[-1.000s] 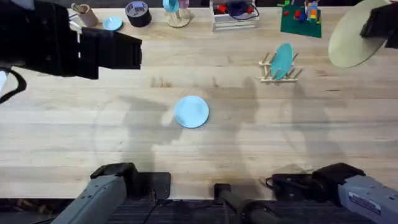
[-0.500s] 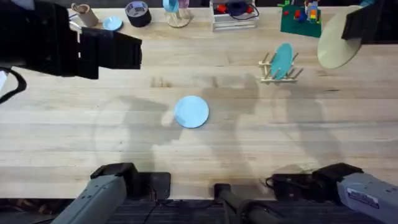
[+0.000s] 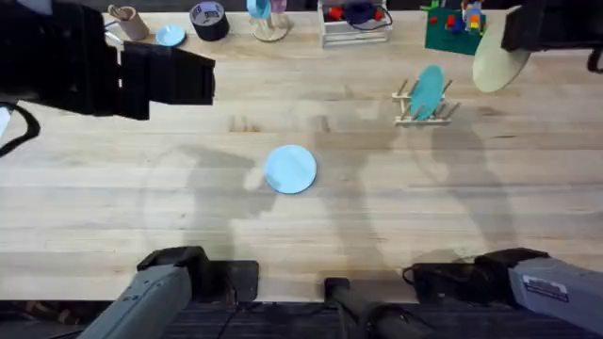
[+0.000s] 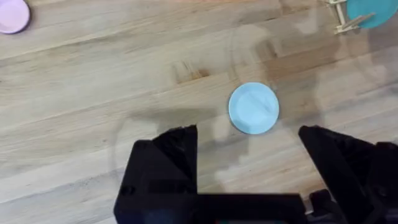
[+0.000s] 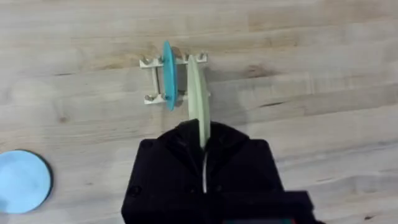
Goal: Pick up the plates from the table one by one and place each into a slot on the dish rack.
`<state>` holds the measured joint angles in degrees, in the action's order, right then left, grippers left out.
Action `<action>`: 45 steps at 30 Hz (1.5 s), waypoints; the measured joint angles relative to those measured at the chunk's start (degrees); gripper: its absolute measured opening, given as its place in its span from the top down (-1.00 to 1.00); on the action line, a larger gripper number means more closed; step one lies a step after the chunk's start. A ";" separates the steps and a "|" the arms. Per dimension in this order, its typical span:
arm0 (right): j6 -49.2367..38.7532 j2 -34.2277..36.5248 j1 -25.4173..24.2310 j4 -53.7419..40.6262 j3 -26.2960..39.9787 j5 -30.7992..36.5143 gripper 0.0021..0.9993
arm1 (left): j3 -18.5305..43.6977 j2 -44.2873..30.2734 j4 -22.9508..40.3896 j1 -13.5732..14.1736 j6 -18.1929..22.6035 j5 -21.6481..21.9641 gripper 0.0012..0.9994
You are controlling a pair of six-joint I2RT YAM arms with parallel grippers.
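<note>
A light blue plate (image 3: 290, 169) lies flat on the wooden table (image 3: 452, 207) near its middle. It also shows below my left gripper (image 4: 249, 134), which hangs open high above the plate (image 4: 253, 109). My right gripper (image 5: 204, 134) is shut on the cream plate (image 5: 198, 93), holding it edge-on in the air just beside the dish rack (image 5: 174, 62). From overhead the cream plate (image 3: 495, 61) hangs to the right of and behind the rack (image 3: 424, 111). A teal plate (image 3: 429, 89) stands upright in one of the rack's slots.
Along the far edge stand a tape roll (image 3: 209, 19), a white wire-frame box (image 3: 356, 24) and a green board with toys (image 3: 456, 30). A small blue disc (image 3: 171, 36) and a pink disc (image 4: 12, 15) lie far left.
My right gripper has carried the cream plate leftward toward the rack, and the plate now looks more edge-on. The left arm and the blue plate have not moved.
</note>
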<state>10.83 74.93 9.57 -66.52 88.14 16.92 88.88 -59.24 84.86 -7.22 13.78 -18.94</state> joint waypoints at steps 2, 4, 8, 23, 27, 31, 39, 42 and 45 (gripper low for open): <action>-0.67 1.14 -0.62 0.64 0.00 -0.26 0.94 | 0.00 0.00 0.00 0.00 -0.02 0.05 -0.99; -1.31 2.28 -1.15 1.11 0.00 -0.29 0.94 | 0.00 0.00 0.00 0.00 -0.02 0.15 -0.99; -2.36 4.68 -1.63 1.84 0.00 -0.30 0.94 | 0.00 0.00 0.00 0.00 -0.02 0.15 -0.99; -3.41 13.65 -1.63 4.15 0.00 -1.78 0.94 | 0.00 0.00 0.00 0.00 -0.02 0.15 -0.99; -3.43 15.62 -1.63 4.37 0.00 -1.80 0.94 | 0.00 0.00 0.00 0.00 -0.02 0.15 -0.99; -3.45 16.58 -1.63 5.50 0.00 -1.80 0.94 | 0.00 0.00 0.00 0.00 0.00 0.17 -0.99; -3.60 18.44 -2.04 6.51 0.00 -1.98 0.94 | 0.00 0.00 0.00 0.00 0.00 0.17 -0.99; -3.60 19.94 -2.24 6.51 0.00 -1.96 0.94 | 0.00 0.00 0.00 0.00 -0.02 0.17 -0.99; -3.60 21.08 -2.26 6.53 0.00 -1.98 0.94 | 0.00 0.00 0.00 0.00 -0.02 0.17 -0.99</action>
<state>7.22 96.01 7.31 -59.99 88.14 14.94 88.88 -59.24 84.86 -7.22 13.76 -18.77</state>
